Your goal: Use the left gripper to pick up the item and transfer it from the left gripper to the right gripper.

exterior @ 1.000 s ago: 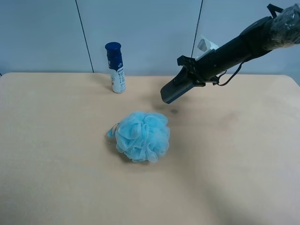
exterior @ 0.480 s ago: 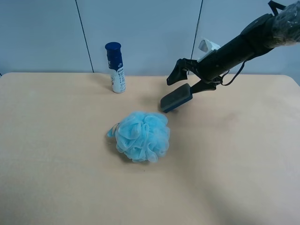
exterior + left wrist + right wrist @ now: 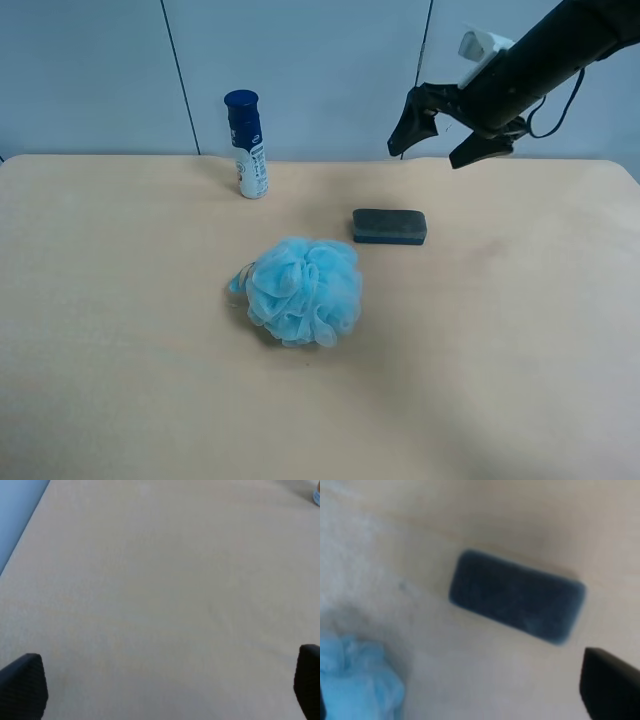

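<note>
The item [image 3: 389, 226], a flat dark grey block, lies on the tan table [image 3: 520, 330] just behind and right of the light-blue puff [image 3: 303, 290]. My right gripper [image 3: 432, 148], with the white housing, hangs open and empty above and behind the item. In the right wrist view the item [image 3: 516, 596] lies below the open jaws, apart from the one finger [image 3: 612, 690] that shows, and the puff [image 3: 355, 680] sits at the corner. My left gripper [image 3: 165, 685] is open over bare table, with nothing between its fingertips [image 3: 22, 685]. It is out of the exterior high view.
A white bottle with a dark blue cap [image 3: 247, 145] stands upright at the back of the table, left of the item. A sliver of it shows in the left wrist view [image 3: 316, 495]. A grey-blue wall runs behind the table.
The right gripper held the item in the air, opened and let it go. The item now lies flat on the table. The gripper rose and drew back to the right.
</note>
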Robot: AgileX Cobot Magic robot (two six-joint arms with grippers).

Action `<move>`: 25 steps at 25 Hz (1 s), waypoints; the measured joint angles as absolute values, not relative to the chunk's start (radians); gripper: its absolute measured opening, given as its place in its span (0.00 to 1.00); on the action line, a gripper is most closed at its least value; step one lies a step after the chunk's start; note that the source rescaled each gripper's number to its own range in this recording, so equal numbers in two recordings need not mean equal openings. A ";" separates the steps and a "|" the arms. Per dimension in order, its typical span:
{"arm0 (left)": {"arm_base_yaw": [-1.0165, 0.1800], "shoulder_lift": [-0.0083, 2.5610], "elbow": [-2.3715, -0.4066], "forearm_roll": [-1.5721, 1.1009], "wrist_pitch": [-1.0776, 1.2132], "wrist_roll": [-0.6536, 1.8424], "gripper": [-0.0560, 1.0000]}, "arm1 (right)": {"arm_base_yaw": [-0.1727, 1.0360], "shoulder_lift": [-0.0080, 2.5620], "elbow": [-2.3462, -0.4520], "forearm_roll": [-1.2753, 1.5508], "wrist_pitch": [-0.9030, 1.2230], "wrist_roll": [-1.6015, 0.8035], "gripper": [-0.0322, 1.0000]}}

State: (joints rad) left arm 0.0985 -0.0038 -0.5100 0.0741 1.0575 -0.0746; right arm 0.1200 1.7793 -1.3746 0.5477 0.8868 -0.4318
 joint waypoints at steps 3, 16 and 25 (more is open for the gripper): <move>0.098 -0.004 -0.510 0.074 1.057 -0.075 1.00 | 0.120 1.698 -1.375 0.477 0.958 -0.367 1.00; 0.098 -0.004 -0.510 0.074 1.057 -0.075 1.00 | 0.120 1.352 -1.353 0.233 1.206 -0.194 1.00; 0.098 -0.004 -0.510 0.074 1.057 -0.075 1.00 | 0.120 1.008 -1.077 0.221 1.213 -0.176 1.00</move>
